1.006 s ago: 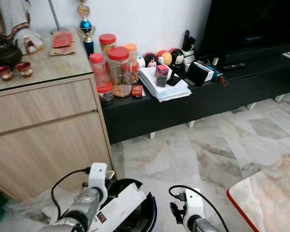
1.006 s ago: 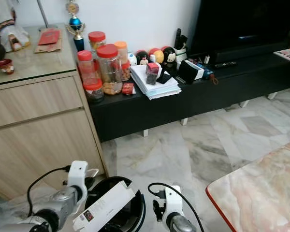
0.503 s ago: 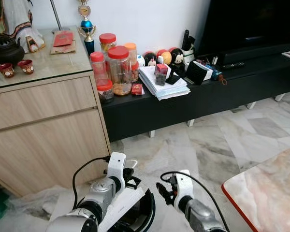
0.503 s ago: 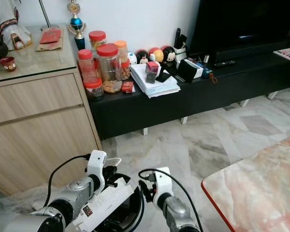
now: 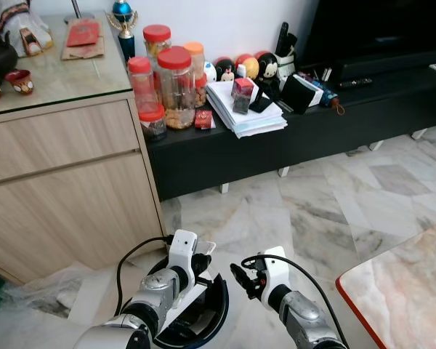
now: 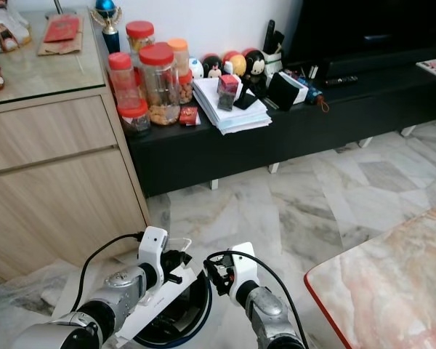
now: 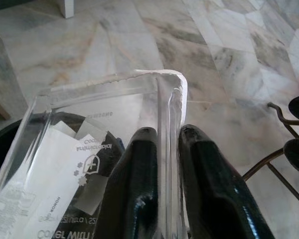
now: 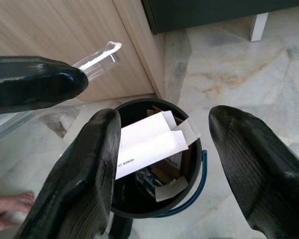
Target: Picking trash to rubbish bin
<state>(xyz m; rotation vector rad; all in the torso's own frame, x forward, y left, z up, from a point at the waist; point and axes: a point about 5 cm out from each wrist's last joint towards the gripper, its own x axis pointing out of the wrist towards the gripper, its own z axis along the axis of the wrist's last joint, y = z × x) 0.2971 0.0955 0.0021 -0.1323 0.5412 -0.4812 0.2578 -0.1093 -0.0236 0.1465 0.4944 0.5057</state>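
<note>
My left gripper (image 5: 197, 263) is shut on the edge of a clear plastic package (image 7: 97, 117) with a white printed label. It holds the package tilted over the round black rubbish bin (image 5: 222, 309) on the floor. In the left wrist view both black fingers (image 7: 139, 179) pinch the package's transparent rim. The bin (image 8: 195, 167) holds a white cardboard box (image 8: 149, 139) and other scraps. My right gripper (image 5: 239, 277) hovers just right of the bin, open, with nothing between its fingers (image 8: 97, 164).
A wooden cabinet (image 5: 73, 182) stands close behind the bin on the left. A low black bench (image 5: 291, 149) carries jars and papers. A marble table with a red edge (image 5: 407, 287) is at the right. A person's bare foot (image 8: 10, 204) is near the bin.
Both arms have reached farther forward. The left gripper has moved the package across the bin, and the right gripper has come up beside it. The camera has tilted down slightly.
</note>
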